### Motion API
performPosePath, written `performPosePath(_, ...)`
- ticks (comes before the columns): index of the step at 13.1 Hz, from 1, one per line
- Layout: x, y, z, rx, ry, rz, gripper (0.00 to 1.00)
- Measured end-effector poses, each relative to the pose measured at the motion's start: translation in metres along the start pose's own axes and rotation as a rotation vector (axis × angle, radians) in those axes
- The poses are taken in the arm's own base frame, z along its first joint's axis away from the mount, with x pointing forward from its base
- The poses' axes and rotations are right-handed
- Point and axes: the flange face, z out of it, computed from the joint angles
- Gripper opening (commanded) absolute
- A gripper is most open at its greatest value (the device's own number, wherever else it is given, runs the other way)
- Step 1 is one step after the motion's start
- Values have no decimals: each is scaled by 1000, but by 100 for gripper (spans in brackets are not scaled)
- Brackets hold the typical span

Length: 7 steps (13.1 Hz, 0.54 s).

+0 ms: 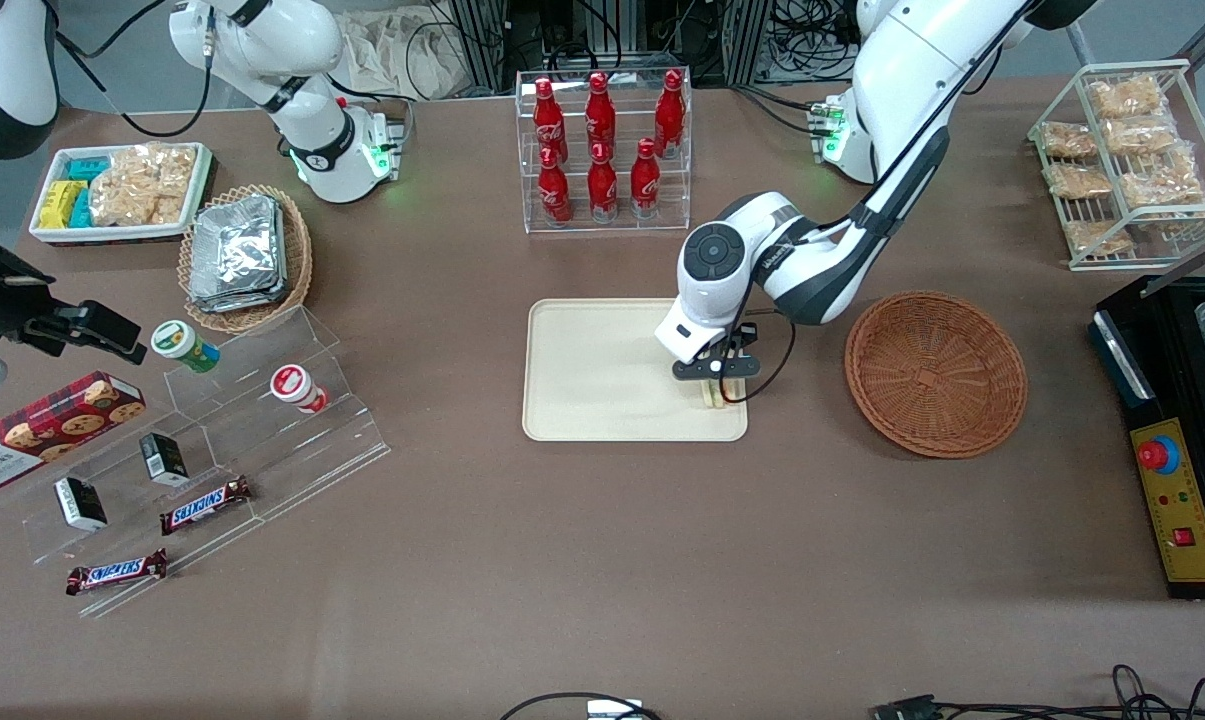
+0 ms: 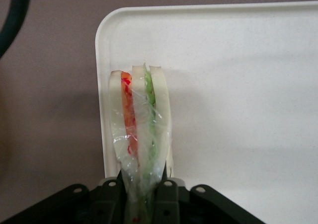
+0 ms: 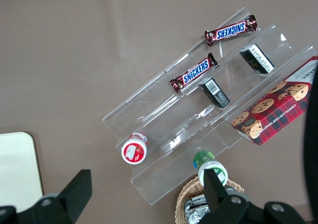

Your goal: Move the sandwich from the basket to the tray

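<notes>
1. Down at the tray (image 1: pixel 592 370), the gripper (image 1: pixel 718 385) is clamped on the sandwich (image 1: pixel 714 396), which stands on edge on the tray's surface near the corner closest to the basket (image 1: pixel 935 372).
2. Nothing else lies on the tray; its bare surface spreads away from the gripper toward the parked arm's end of the table.
3. The basket sits on the table beside the gripper, toward the working arm's end, apart from the tray, with only its woven bottom showing inside.
4. Farther from the front camera than the gripper, a clear rack (image 1: pixel 604 150) holds red bottles (image 1: pixel 602 186).
5. Well off toward the parked arm's end, a tan oval basket (image 1: pixel 247 258) holds foil packets (image 1: pixel 236 251), and a white bin (image 1: pixel 119 192) beside it holds bagged snacks.
6. A wire rack (image 1: pixel 1130 160) toward the working arm's end holds more bagged snacks.
7. The left wrist view alone shows the grip closely: the black fingers (image 2: pixel 166 204) press both sides of the wrapped sandwich (image 2: pixel 140 134), whose orange-red and green filling stripes run between pale bread slices, with the tray's rounded corner (image 2: pixel 107 30) just past it.
8. The front view shows only a sliver of the sandwich beneath the gripper.
9. The right wrist view shows the label sides of two Snickers bars (image 3: pixel 194 73) on clear acrylic steps (image 3: pixel 208 114).
</notes>
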Motion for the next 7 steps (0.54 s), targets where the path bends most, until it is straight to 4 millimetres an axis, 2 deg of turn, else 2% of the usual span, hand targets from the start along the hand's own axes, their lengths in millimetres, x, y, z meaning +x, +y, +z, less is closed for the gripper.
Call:
performPosePath(4,2,-1,-3,-5,8,-3,100)
performPosePath(7,4,-3,-16,-7,30,-11,100)
